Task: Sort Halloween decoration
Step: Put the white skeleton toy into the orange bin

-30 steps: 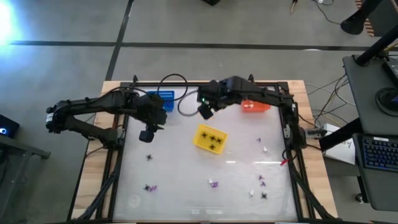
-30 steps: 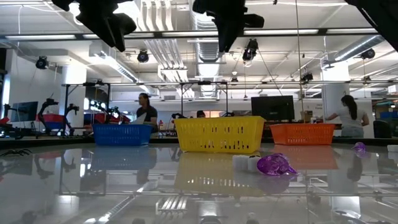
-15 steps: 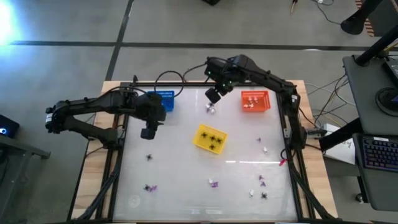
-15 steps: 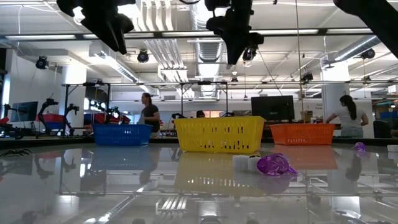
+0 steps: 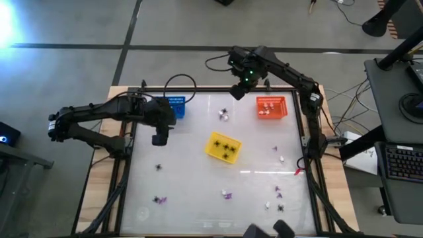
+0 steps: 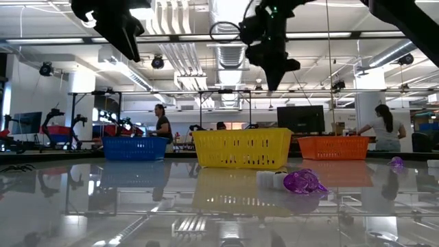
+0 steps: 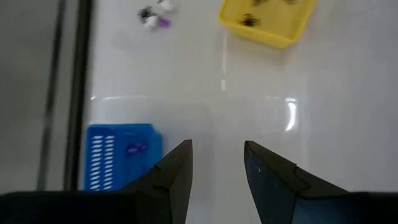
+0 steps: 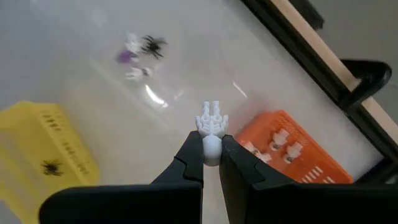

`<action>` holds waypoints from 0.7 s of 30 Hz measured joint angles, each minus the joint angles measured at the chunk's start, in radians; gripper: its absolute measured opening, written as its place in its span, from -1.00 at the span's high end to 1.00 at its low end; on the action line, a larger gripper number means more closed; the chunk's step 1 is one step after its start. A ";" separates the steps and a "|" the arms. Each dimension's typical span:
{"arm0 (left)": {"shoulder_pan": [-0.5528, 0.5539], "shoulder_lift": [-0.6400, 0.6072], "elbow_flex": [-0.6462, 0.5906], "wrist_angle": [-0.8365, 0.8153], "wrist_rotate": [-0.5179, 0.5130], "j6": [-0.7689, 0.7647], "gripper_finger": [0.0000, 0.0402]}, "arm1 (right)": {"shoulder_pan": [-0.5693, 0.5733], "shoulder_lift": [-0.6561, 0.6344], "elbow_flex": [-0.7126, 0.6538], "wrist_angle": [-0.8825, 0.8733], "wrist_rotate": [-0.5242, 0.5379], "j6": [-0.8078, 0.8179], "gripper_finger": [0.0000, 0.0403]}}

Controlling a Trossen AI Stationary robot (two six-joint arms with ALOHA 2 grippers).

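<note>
My right gripper (image 5: 236,92) hangs above the table's far edge, left of the orange basket (image 5: 271,107), and is shut on a white skeleton-hand piece (image 8: 211,121). My left gripper (image 5: 158,137) hovers open and empty near the blue basket (image 5: 175,106), which holds a purple bit (image 7: 134,148). The yellow basket (image 5: 223,146) holds black spiders. A small cluster of a spider, a purple bit and white bits (image 5: 225,116) lies between the baskets. The orange basket holds white pieces (image 8: 283,142). My right gripper pinches the white skeleton hand by its wrist end (image 8: 211,148) between its two fingers. The bony fingers (image 8: 211,115) stick out past the fingertips. The piece is lifted clear of the table.
More spiders, purple bits and white bits lie scattered toward the near edge (image 5: 277,195) and near left (image 5: 158,198). A purple piece (image 6: 304,182) lies close to the low camera. A dark frame runs round the table (image 5: 305,142). People stand in the room behind.
My right gripper has moved off the cluster between the baskets and gone toward the far edge and the right, toward the orange basket. The cluster it had covered now shows on the table.
</note>
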 joint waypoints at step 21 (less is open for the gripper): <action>0.002 0.000 0.000 0.015 -0.029 -0.070 0.37 | -0.153 -0.213 -0.519 0.111 -0.049 -0.089 0.94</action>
